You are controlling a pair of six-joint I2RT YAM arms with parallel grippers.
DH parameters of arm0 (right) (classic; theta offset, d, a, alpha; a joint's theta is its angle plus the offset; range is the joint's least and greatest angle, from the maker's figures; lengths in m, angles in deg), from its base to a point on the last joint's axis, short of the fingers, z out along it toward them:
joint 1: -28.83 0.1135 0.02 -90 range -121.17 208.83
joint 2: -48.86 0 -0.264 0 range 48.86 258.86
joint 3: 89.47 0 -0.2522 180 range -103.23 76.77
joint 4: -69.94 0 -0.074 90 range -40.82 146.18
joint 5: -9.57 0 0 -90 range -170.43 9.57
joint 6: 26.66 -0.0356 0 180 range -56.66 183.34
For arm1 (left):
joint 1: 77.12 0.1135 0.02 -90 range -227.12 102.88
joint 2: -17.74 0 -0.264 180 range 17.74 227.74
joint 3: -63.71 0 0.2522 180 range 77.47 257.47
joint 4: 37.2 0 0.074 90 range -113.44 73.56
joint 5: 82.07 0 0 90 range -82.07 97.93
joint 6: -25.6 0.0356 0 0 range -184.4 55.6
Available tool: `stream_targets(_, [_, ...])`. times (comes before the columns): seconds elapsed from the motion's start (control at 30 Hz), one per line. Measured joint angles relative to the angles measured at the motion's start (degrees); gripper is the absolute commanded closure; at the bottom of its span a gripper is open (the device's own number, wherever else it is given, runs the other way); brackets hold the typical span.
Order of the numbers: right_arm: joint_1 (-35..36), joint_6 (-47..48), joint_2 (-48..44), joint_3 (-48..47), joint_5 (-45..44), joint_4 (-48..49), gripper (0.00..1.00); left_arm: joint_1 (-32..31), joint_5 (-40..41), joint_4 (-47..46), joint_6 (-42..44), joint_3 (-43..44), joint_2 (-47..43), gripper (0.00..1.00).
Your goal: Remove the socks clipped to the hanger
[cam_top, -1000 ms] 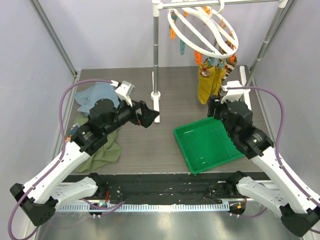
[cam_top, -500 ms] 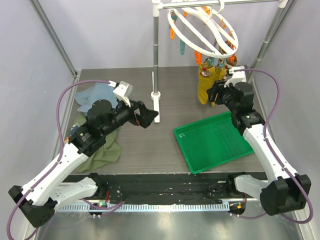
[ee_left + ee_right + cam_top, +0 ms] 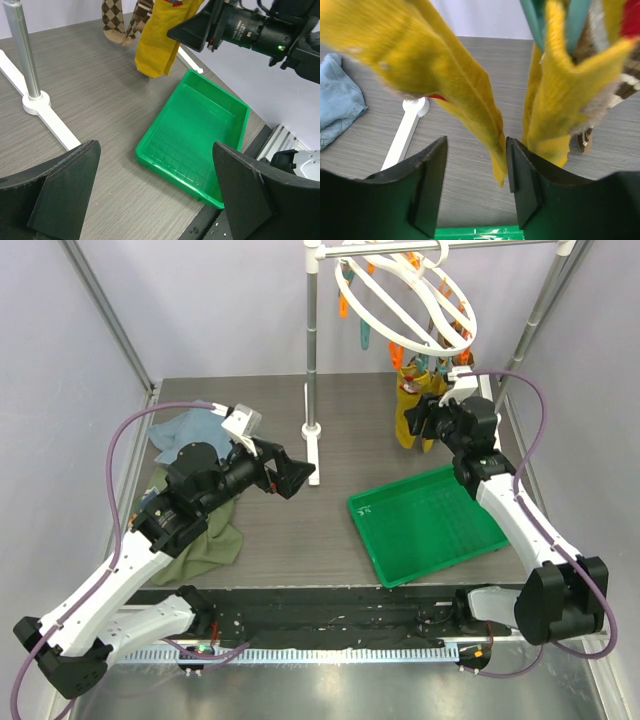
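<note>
The white round hanger [image 3: 405, 295] hangs from the rail at the top, with orange and teal clips. Mustard-yellow socks [image 3: 410, 410] and brown patterned socks [image 3: 458, 375] dangle from its right side. In the right wrist view one yellow sock [image 3: 455, 90] hangs between my fingers, its tip near the right finger; a second yellow sock [image 3: 560, 95] hangs to the right, by a striped one [image 3: 627, 80]. My right gripper [image 3: 422, 425] is closing at the socks. My left gripper [image 3: 292, 472] is open and empty over the table's middle. The left wrist view shows the yellow sock [image 3: 162, 37] and a diamond-patterned sock [image 3: 115, 20].
A green tray [image 3: 425, 525] lies on the table under the right arm; it also shows in the left wrist view [image 3: 200, 135]. A grey rail stand [image 3: 312, 350] with a white foot stands mid-back. A blue cloth [image 3: 190, 430] and an olive-green cloth [image 3: 205, 540] lie at the left.
My right arm has reached back from over the tray to the hanging yellow socks. The left gripper has shifted slightly.
</note>
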Motion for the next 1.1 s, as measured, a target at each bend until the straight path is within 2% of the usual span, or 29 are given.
stream_targets(0.1, [0.0,0.9,2.0,0.0,0.3,1.0,0.59,0.0,-0.2,0.0,0.0,0.0,0.1,0.0])
stream_targets(0.17, [0.0,1.2,2.3,0.6,0.9,1.9,0.71,0.0,-0.3,0.0,0.0,0.0,0.1,0.0])
stream_targets(0.2, [0.0,1.4,2.3,0.8,1.1,2.0,0.77,0.0,-0.4,0.0,0.0,0.0,0.1,0.0])
stream_targets(0.23, [0.0,1.5,2.2,1.1,1.2,2.5,0.88,0.0,-0.4,0.0,0.0,0.0,0.1,0.0])
stream_targets(0.33, [0.0,1.8,1.6,1.9,1.5,3.4,0.99,0.0,-0.7,0.0,0.0,0.0,0.0,0.0])
stream_targets(0.7, [2.3,0.3,-7.6,3.3,3.6,3.8,0.99,0.0,-0.9,0.0,0.0,0.0,0.0,0.0])
stream_targets(0.87, [7.4,-0.6,-11.6,3.2,3.8,3.2,0.99,0.0,-0.9,0.0,0.0,0.0,0.2,0.0])
stream_targets(1.1, [16.9,-2.5,-12.1,1.7,3.2,-0.9,0.99,0.0,-1.1,-0.1,-0.2,0.0,3.7,0.02])
